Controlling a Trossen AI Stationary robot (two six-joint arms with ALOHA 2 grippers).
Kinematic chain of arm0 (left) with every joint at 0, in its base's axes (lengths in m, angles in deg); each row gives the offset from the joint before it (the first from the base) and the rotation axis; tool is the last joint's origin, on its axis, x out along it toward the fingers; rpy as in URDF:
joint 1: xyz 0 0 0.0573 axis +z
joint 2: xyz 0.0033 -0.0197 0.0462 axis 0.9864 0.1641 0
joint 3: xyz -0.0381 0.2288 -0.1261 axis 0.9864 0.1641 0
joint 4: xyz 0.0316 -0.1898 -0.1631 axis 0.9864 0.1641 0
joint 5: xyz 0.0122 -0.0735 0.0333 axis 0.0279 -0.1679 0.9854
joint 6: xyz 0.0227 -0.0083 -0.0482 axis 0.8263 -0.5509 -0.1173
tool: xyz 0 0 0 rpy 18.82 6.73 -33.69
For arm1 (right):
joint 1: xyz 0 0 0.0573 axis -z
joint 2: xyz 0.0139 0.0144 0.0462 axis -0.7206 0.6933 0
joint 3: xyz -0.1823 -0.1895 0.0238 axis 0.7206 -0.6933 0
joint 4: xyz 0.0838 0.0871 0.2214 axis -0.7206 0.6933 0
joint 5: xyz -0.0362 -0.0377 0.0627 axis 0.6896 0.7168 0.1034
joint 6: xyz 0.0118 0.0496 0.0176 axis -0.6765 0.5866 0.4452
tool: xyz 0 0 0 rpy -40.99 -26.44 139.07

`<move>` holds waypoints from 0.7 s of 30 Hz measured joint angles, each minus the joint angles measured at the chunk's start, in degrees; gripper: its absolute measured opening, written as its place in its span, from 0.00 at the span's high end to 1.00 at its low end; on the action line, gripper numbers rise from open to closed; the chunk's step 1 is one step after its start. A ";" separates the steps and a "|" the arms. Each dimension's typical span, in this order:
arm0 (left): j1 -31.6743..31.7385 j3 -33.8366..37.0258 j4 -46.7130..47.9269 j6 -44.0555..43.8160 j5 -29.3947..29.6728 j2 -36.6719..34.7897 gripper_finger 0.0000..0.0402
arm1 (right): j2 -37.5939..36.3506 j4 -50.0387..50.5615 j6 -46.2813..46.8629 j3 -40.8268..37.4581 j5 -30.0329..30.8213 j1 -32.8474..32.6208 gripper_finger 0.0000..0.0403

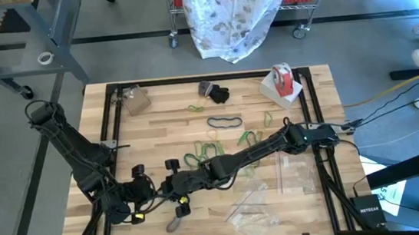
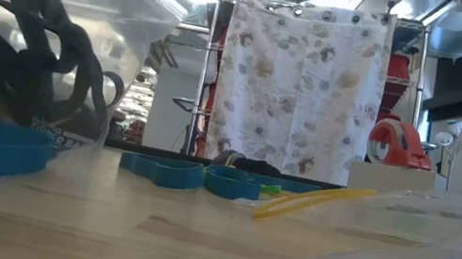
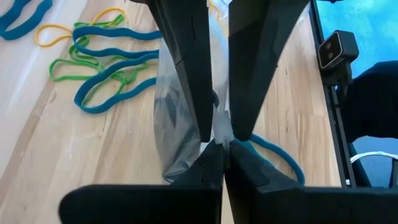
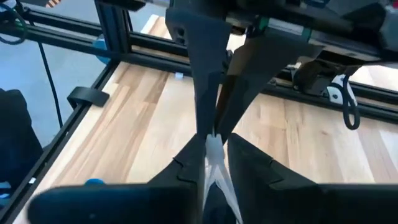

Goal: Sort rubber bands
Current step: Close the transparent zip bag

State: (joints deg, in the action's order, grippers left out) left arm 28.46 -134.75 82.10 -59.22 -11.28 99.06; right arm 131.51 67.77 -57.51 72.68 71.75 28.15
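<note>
Both my end effectors sit together at the near-left of the bench point(image 1: 156, 126). Left end effector point(image 3: 219, 140) is pressed together on the edge of a clear bag point(image 3: 180, 118) with dark bands inside. Right end effector point(image 4: 211, 140) pinches a clear plastic edge too, apparently the same bag.

Progress, my read: early to middle. Black rubber bands point(image 2: 30, 27) already sit in the held bag. Loose ones remain mid-bench: a teal, green and yellow tangle point(image 3: 102, 62), one dark band point(image 1: 224, 121), a few green ones point(image 1: 195, 108). More flat clear bags point(image 1: 296, 172) lie near-right, seemingly unfilled.

Surface: pale wood slats in a black frame. Red-and-white tape roll point(image 1: 282, 79) at the far right corner. Behind it: grey floor, a patterned sheet point(image 2: 301, 85) hung on a wire cart.
</note>
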 joint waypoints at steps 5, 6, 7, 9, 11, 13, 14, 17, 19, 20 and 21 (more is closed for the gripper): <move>0.02 0.00 0.07 0.00 0.00 0.00 1.00 | 0.00 1.55 0.00 0.00 0.07 0.00 0.96; 0.00 0.00 0.07 0.00 -0.02 0.00 1.00 | 0.00 1.60 0.00 0.00 0.08 0.00 0.97; 0.00 0.00 0.11 0.00 -0.03 0.01 1.00 | 0.00 1.62 0.00 0.00 0.09 0.00 0.98; 0.00 0.00 0.17 0.00 -0.03 0.00 1.00 | 0.00 1.70 0.00 0.00 0.10 0.00 0.97; -0.06 0.00 0.19 0.00 0.03 0.00 1.00 | -0.02 1.82 0.00 0.07 0.09 0.00 0.96; -0.24 0.00 0.14 0.00 0.29 0.02 1.00 | -0.02 3.63 0.00 1.11 0.11 -0.07 0.95; -0.33 0.00 0.00 0.00 0.57 0.02 1.00 | -0.02 5.46 0.00 2.03 0.13 -0.07 0.95; -0.37 0.00 0.02 0.00 1.07 0.02 1.00 | -0.02 11.43 0.00 4.56 0.16 -0.07 0.96; -0.37 0.00 0.20 0.00 1.08 0.02 1.00 | -0.02 15.27 0.00 6.21 0.11 -0.05 0.97; -0.37 0.00 0.19 0.12 1.26 0.02 1.00 | -0.02 17.03 0.00 7.08 0.11 -0.07 0.97; -0.38 0.00 0.12 0.27 1.41 0.02 1.00 | -0.02 18.53 0.00 7.83 0.11 -0.07 0.97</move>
State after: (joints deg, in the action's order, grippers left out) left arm 28.08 -134.75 82.22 -58.95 -9.87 99.08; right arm 131.49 86.30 -57.51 80.51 71.86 28.09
